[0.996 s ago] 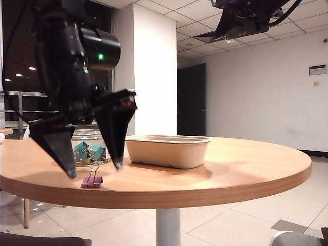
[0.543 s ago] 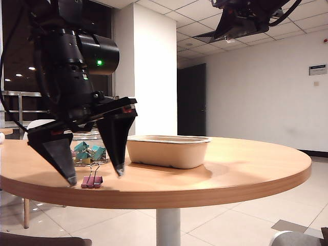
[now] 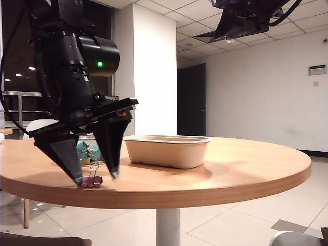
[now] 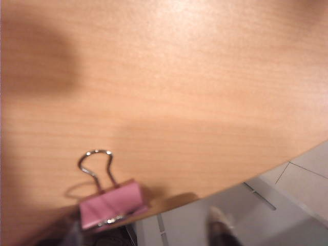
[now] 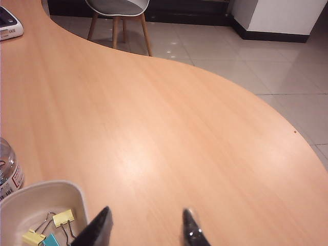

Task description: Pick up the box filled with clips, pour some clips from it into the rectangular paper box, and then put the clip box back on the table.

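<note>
The clear box filled with clips (image 3: 90, 150) stands on the table (image 3: 230, 169) behind my left gripper (image 3: 96, 177), mostly hidden by its fingers; teal clips show inside. It also shows at the edge of the right wrist view as the box filled with clips (image 5: 7, 171). The left gripper is open, tips down at the tabletop, straddling a loose pink clip (image 3: 92, 180) near the table's edge. That pink clip (image 4: 110, 205) lies close to one finger. The beige rectangular paper box (image 3: 167, 151) sits mid-table; yellow clips (image 5: 64, 218) lie in the paper box (image 5: 31, 195). My right gripper (image 5: 145, 228) hovers open and empty beside it.
The right arm (image 3: 246, 18) hangs high above the table in the exterior view. A white device (image 5: 7, 23) lies at the table's far edge and a chair (image 5: 118, 7) stands beyond it. Floor tiles show past the table rim.
The left gripper's fingers have drawn closer together around the pink clip and the hand has tilted slightly. The right arm has not moved.
</note>
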Robot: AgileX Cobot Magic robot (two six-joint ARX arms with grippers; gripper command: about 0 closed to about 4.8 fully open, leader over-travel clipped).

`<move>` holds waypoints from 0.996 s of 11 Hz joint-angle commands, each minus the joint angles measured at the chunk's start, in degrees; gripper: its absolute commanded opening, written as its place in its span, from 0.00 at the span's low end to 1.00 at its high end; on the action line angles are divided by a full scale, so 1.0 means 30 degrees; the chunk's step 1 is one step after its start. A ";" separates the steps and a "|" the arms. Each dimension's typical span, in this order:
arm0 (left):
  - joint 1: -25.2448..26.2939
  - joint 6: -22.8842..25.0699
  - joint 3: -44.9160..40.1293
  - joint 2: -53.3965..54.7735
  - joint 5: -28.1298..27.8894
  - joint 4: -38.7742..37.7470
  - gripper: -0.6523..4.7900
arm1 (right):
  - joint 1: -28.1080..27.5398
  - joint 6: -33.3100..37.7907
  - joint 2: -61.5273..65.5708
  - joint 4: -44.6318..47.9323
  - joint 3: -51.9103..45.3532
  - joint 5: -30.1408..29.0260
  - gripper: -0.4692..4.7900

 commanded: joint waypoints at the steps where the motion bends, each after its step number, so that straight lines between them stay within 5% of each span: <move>1: -0.0022 -0.0051 0.0007 -0.0015 0.0109 0.0168 0.51 | 0.0022 0.0102 -0.0124 0.0321 0.0102 0.0015 0.43; 2: -0.0022 -0.0073 0.0007 -0.0015 0.0102 0.0248 0.50 | 0.0022 0.0102 -0.0124 0.0321 0.0102 0.0015 0.43; 3: -0.0022 -0.0488 0.0007 -0.0015 0.0146 0.0838 0.37 | 0.0022 0.0102 -0.0124 0.0321 0.0102 0.0015 0.43; 6: -0.0022 -0.0780 0.0007 -0.0015 0.0138 0.1450 0.34 | 0.0022 0.0102 -0.0124 0.0313 0.0102 0.0015 0.43; 7: 0.0007 -0.1472 0.0051 -0.0262 0.1013 0.1129 0.79 | 0.0022 0.0160 -0.0124 0.0313 0.0102 0.0007 0.43; 11: 0.0007 -0.1763 0.0044 -0.0707 0.0867 0.0882 0.86 | 0.0022 0.0168 -0.0124 0.0313 0.0102 -0.0058 0.43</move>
